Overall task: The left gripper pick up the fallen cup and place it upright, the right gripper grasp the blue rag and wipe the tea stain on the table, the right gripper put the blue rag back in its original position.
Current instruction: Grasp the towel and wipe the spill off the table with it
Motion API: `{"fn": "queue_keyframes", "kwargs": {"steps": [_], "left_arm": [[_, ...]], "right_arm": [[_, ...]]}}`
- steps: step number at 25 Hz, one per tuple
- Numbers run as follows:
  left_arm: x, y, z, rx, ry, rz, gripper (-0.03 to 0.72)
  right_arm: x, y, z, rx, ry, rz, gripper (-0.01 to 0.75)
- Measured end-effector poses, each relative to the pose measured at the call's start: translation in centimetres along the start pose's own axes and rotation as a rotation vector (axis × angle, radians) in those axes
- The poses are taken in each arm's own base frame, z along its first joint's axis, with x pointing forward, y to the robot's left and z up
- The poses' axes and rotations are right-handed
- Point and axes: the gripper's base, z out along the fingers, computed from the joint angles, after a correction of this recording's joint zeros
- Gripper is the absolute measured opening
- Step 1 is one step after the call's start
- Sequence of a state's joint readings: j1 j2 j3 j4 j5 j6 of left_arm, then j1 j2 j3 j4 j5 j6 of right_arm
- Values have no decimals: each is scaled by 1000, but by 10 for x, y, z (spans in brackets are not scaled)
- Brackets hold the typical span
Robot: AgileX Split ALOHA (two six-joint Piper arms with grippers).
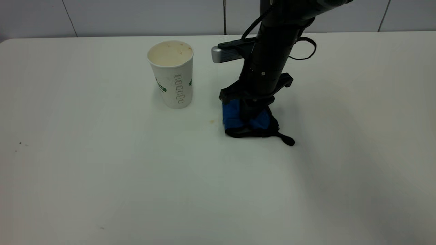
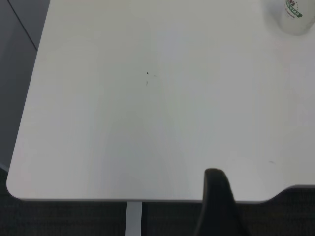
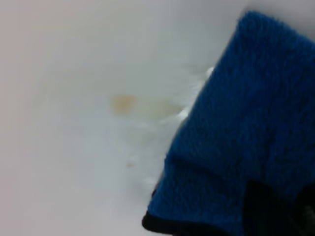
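Observation:
A white paper cup point(image 1: 172, 73) with green print stands upright on the white table point(image 1: 102, 170); its base also shows in the left wrist view point(image 2: 295, 14). My right gripper point(image 1: 251, 114) points down and is shut on the blue rag point(image 1: 235, 117), pressing it on the table right of the cup. In the right wrist view the blue rag point(image 3: 246, 123) fills the frame's side, with a faint brown tea stain point(image 3: 124, 103) beside it. The stain point(image 1: 212, 121) lies just left of the rag. My left gripper point(image 2: 219, 201) hovers at the table's near left corner, far from the cup.
The rag's black edging and a loop point(image 1: 286, 139) trail on the table to the right of the gripper. A few small dark specks point(image 2: 147, 73) lie on the table's left part. The table's edge point(image 2: 98, 199) runs below my left gripper.

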State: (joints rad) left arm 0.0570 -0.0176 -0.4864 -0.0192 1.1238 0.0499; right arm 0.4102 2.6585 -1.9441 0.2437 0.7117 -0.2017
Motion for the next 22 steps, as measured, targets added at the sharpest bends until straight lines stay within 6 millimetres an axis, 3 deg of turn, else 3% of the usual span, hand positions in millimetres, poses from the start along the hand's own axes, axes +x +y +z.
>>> {"fn": "queue_keyframes", "kwargs": {"steps": [5, 8, 12, 22], "left_arm": [[0, 0, 0, 0, 0, 0, 515], [0, 0, 0, 0, 0, 0, 515], [0, 0, 0, 0, 0, 0, 515], [0, 0, 0, 0, 0, -2, 515]], "right_arm": [[-5, 40, 5, -13, -58, -72, 55], [-9, 41, 5, -6, -108, -73, 55], [-12, 16, 1, 11, -127, -18, 55], [9, -88, -17, 64, 13, 192, 55]]}}
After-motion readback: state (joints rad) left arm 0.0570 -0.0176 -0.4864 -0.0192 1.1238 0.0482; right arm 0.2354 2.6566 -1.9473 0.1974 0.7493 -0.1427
